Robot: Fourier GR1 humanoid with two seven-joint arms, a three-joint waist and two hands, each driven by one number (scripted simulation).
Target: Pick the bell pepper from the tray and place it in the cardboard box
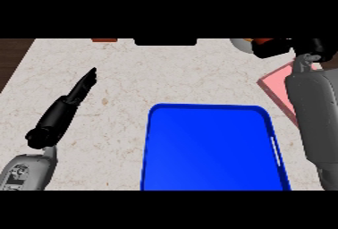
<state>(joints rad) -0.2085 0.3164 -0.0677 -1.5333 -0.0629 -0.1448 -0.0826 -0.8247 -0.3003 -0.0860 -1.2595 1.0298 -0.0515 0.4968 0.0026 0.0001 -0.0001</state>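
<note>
Blue tray (211, 147) bare. Right hand (280, 47) at the far right edge, fingers curled round something reddish (likely the pepper (264, 41), mostly hidden). Box partly in view. Left hand (76, 96) resting, fingers straight. Advice: keep the load level, release only above the box.

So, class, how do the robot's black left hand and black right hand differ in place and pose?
The black left hand lies over bare counter, left of the blue rectangular tray; the black right hand reaches the far right corner. Left hand's fingers are straight, touching nothing; the right hand has something red-orange beside it. Both are black.
</note>
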